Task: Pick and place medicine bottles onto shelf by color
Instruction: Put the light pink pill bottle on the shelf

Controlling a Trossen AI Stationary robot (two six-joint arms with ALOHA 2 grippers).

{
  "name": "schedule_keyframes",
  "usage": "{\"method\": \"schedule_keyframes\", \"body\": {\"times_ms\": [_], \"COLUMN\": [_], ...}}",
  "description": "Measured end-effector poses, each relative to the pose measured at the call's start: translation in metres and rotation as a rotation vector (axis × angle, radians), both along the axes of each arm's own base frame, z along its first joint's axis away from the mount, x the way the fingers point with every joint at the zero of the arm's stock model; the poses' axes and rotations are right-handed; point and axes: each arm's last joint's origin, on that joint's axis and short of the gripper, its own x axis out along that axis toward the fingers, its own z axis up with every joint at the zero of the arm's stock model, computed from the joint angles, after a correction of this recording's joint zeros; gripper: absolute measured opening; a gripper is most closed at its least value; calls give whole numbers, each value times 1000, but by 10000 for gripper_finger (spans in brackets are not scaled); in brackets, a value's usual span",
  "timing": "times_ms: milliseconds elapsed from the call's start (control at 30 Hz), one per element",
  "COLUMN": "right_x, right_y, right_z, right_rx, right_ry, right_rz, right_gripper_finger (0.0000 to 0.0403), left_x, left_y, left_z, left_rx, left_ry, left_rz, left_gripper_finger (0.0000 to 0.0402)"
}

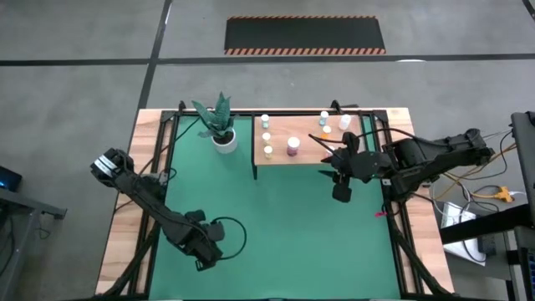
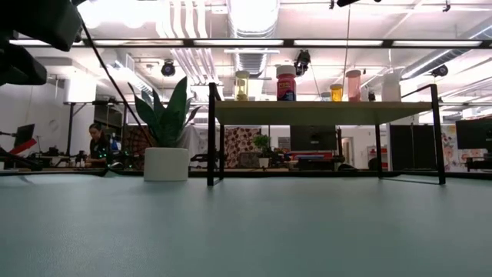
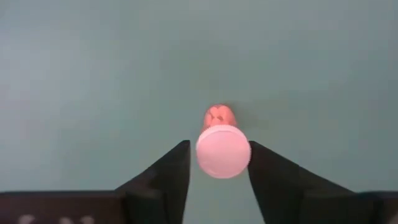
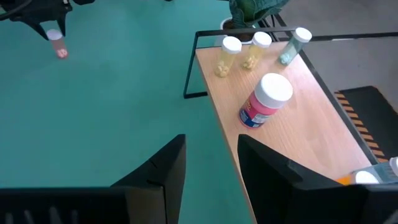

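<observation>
- A small pink bottle [image 3: 221,146] with a white cap stands upright on the green mat [image 1: 284,226], at the near-left part of the table.
- The left gripper [image 3: 219,163] is down around this bottle, one dark finger close on each side of the cap; whether the fingers press the cap cannot be told.
- In the right wrist view the same bottle shows far off under the left gripper, on the mat.
- The shelf [image 1: 309,155], a light wooden board on black legs, stands at the far side of the mat.
- On it: two yellow bottles [image 4: 227,55] side by side, a teal bottle [image 4: 293,45] next to them, and a larger magenta bottle [image 4: 266,99] nearer the middle.
- More bottles, orange among them, stand at the board's other end [image 1: 327,125].
- The right gripper [image 4: 211,163] hovers above the mat just off the shelf's near edge, fingers partly apart and holding nothing.
- A white pot with a green plant [image 1: 219,125] stands beside the shelf's left end.
</observation>
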Motion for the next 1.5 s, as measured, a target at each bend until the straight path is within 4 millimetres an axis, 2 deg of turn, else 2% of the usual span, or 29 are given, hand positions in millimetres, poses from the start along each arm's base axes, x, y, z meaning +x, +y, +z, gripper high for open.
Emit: {"method": "schedule_keyframes", "body": {"times_ms": [167, 267, 367, 433, 533, 667, 900, 1033, 1133, 1233, 1300, 1367, 1500], "right_x": [0, 0, 0, 0, 0, -1, -1, -1, 0, 0, 0, 0, 0], "right_y": [0, 0, 0, 0, 0, 0, 0, 0, 0, 0, 0, 0, 0], "right_z": [0, 0, 0, 0, 0, -1, -1, -1, -1, -1, -1, 0, 0], "right_rx": [0, 0, 0, 0, -1, -16, -35, -42, -41, -41, -41, -41, -41], "right_ry": [0, 0, 0, 0, 2, 17, 24, 23, 20, 20, 20, 20, 20], "right_rz": [0, 0, 0, 0, 1, 11, 28, 34, 35, 34, 34, 34, 34], "right_gripper_finger": [133, 134, 136, 137, 134, 132, 141, 140, 135, 132, 132, 135, 140], "left_x": [1, 3, 9, 19, 42, 68, 94, 103, 113, 122, 125, 131, 147], "left_y": [-1, -3, -5, -6, -1, 17, 74, 116, 149, 183, 207, 230, 267], "left_z": [0, 3, 15, 33, 71, 126, 193, 224, 237, 243, 241, 235, 209], "left_rx": [-14, -34, -60, -100, -153, -165, 45, 325, 585, 723, 754, 755, 725], "left_ry": [-5, -23, -54, -103, -228, -427, -678, -794, -829, -868, -867, -853, -764], "left_rz": [2, 4, 8, -11, -55, -167, -371, -426, -393, -364, -343, -311, -228], "left_gripper_finger": [83, 83, 83, 83, 83, 83, 82, 80, 78, 78, 78, 74, 73]}}
